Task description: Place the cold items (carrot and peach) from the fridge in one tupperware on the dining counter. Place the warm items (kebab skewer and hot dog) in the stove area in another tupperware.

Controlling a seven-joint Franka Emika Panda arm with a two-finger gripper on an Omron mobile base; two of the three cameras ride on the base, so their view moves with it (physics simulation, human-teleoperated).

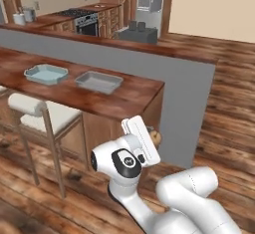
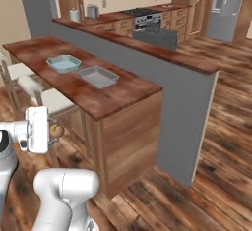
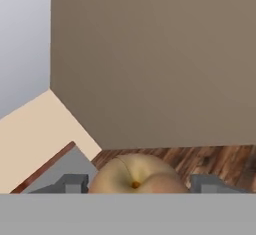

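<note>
One peach (image 3: 135,176) sits between the fingertips of the end effector (image 1: 151,139), which is clenched on it; in the hand view the fruit fills the lower centre of the frame, a dark finger tip (image 3: 72,183) at each flank. In the left base view the peach peeks out beside the white hand at lower centre, below the front edge of the dining counter (image 1: 134,96); in the right base view it shows at the left edge, low beside the counter's wooden side.

By its look the peach is round, light and soft-skinned, so I would judge it bruises under a hard squeeze and can roll out of a loose one. The sound hold is across its widest part, fingers on opposite flanks, which is roughly how it sits now.

Two tupperware containers lie on the counter, close beside each other but apart: a pale blue one (image 1: 46,73) toward the left of the left base view and a grey one (image 1: 99,81) just to its right. Both look empty from here. Two stools stand at the counter at left, one (image 1: 45,114) with a pale cushion nearer the arm. Carrot, kebab skewer and hot dog I cannot pick out. One stove (image 1: 82,20) shows at upper left.
</note>
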